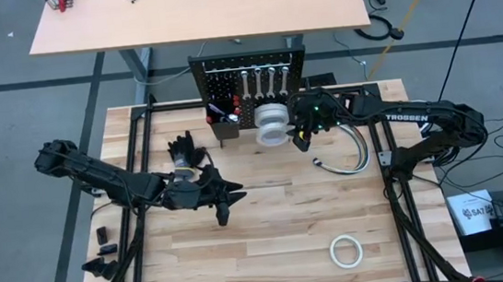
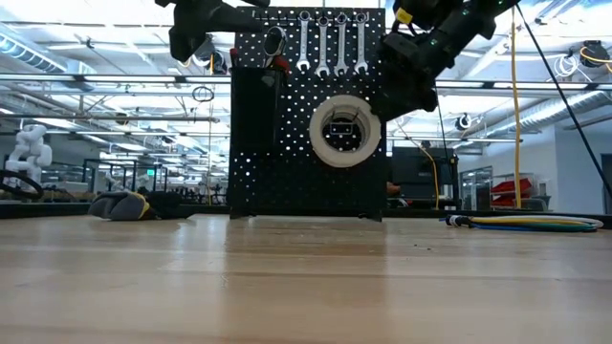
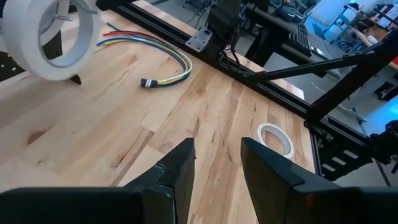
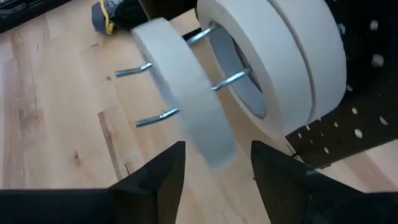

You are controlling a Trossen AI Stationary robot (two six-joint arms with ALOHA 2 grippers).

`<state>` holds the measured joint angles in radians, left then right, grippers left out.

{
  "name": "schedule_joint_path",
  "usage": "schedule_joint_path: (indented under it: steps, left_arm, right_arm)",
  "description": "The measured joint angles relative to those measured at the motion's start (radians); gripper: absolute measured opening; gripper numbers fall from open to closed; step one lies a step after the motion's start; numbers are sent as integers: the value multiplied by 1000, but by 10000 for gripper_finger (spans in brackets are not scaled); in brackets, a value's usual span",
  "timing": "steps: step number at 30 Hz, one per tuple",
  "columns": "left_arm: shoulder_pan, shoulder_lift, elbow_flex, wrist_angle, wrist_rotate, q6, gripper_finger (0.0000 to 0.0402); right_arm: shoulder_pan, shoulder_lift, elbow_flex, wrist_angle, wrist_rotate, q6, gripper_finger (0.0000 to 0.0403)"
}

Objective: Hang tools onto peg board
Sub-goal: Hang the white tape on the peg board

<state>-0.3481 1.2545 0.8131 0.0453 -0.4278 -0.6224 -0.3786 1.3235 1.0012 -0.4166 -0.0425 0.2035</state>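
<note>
right gripper point(image 4: 211, 171): jaws parted, just off third tape roll point(image 4: 186, 93) threaded on wire hooks point(image 4: 143, 68), upper centre
left gripper point(image 3: 217, 165): parted, empty, mid-surface
last roll point(image 1: 345, 251): lower right, unhung

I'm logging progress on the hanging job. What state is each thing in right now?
White tape rolls on the black peg board: two seated deep on the wire hooks, a third tilted near the tips.
Fourth white tape roll: flat on the wooden table, not hung.
Silver wrenches: hanging upright.
Right gripper: open, beside the tilted roll.
Left gripper: open, empty.
</note>
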Motion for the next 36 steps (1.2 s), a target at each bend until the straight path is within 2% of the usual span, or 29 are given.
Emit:
schedule_joint_path:
  steps: [6, 11, 17, 20, 23, 36]
  left_arm:
    - [0, 0, 0, -1, 0, 0, 132]
    - [0, 0, 0, -2, 0, 0, 132]
    - [-1, 0, 0, -2, 0, 2, 132]
    - [-1, 0, 0, -2, -18, 10, 132]
    - [7, 0, 0, -1, -27, 26, 132]
    - [7, 0, 0, -11, -29, 31, 132]
  right_arm:
    - [9, -2, 0, -24, 3, 42, 168]
    - [72, -50, 0, -22, 147, 9, 144]
    - [167, -111, 0, 81, 146, 52, 121]
    - [202, -73, 0, 215, 138, 61, 76]
    - [212, -27, 0, 241, 148, 62, 14]
    - [201, 40, 0, 211, 185, 105, 1]
